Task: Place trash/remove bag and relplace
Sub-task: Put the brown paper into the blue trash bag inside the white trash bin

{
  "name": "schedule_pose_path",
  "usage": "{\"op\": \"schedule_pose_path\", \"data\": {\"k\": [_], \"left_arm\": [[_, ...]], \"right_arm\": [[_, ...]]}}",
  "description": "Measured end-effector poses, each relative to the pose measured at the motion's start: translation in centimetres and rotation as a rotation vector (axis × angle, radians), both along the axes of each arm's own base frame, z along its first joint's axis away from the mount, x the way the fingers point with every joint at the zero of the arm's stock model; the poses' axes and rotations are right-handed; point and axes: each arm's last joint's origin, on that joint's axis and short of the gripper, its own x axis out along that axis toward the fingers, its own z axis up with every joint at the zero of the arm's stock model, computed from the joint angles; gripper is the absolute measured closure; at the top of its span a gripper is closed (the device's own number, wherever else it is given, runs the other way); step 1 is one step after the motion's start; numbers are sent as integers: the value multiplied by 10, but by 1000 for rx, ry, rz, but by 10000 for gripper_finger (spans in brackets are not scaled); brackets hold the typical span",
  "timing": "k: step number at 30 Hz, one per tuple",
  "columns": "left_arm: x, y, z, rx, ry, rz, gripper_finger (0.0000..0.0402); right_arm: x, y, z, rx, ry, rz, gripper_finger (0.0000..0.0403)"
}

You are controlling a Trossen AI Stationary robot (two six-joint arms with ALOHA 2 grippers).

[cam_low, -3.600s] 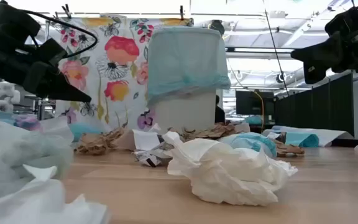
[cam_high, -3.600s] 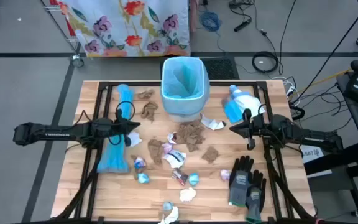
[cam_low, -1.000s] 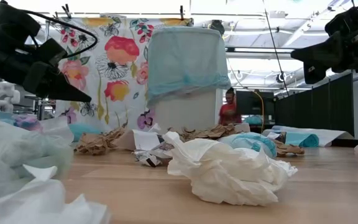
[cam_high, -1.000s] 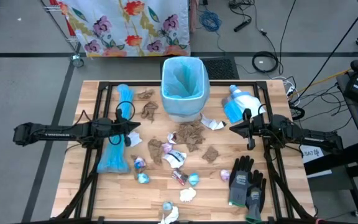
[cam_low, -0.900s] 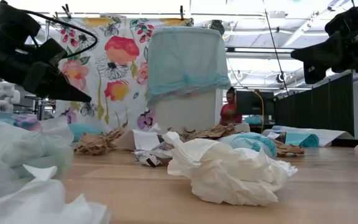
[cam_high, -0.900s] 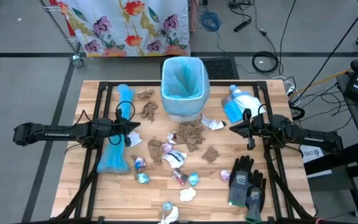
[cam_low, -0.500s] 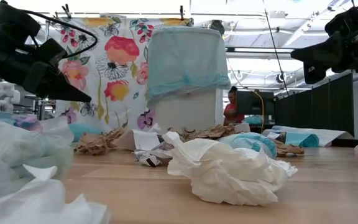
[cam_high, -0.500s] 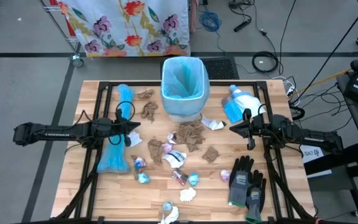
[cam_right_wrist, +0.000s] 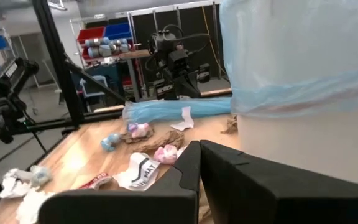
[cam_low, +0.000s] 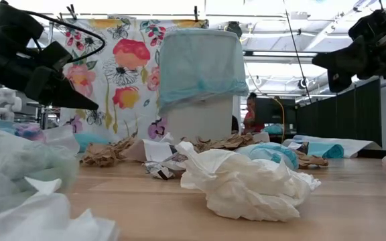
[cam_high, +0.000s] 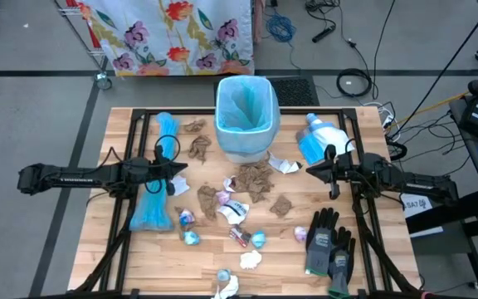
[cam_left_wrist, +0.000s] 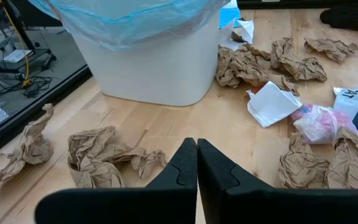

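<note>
Right gripper (cam_high: 310, 172) held still | both jaws clenched, empty | left gripper (cam_high: 184, 169) over trash (cam_high: 254, 179)

Two slim black jointed arms, black cables, tapered matte black fingers (cam_left_wrist: 185, 171)

The high view looks straight down on the whole table (cam_high: 139, 249), the bin (cam_high: 244, 116) at its far edge, while the low view sits at tabletop height at the near edge, a white wad (cam_low: 243, 184) close before it, facing the bin (cam_low: 200, 84) and the room behind. Each wrist camera looks past its own fingers from close range toward the middle, and all four views share the bin (cam_left_wrist: 148, 56) (cam_right_wrist: 303, 87) and the scraps around it.
</note>
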Motion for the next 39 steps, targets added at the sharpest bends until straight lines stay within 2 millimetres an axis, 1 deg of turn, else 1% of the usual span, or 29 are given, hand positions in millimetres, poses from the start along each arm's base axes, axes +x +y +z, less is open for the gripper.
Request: {"op": "schedule_pose_path", "data": {"k": [3,5,7,10,13,16,21,24,27,29,33,36,39], "left_arm": [[0,0,0,0,0,0,400],[0,0,0,0,0,0,400],[0,0,0,0,0,0,400],[0,0,0,0,0,0,400],[0,0,0,0,-1,0,400],[0,0,0,0,0,0,400],[0,0,0,0,0,0,400],[0,0,0,0,0,0,400],[0,0,0,0,0,0,400],[0,0,0,0,0,0,400],[0,0,0,0,0,0,400],[0,0,0,0,0,0,400],[0,0,0,0,0,0,400]], "right_arm": [[0,0,1,5,40,0,403],[-1,0,9,-16,61,0,403],[-4,0,25,-63,59,-16,403],[-8,-1,52,-121,56,-94,403],[-11,-4,76,-141,107,-181,403],[-9,-5,100,-138,173,-221,403],[8,-10,143,-106,308,-285,403],[25,-13,166,-87,392,-298,403],[44,-16,184,-21,483,-305,403],[56,-18,190,13,571,-309,403],[76,-23,190,74,764,-330,403],[89,-28,181,94,904,-347,403],[98,-35,170,154,1014,-371,400]]}}
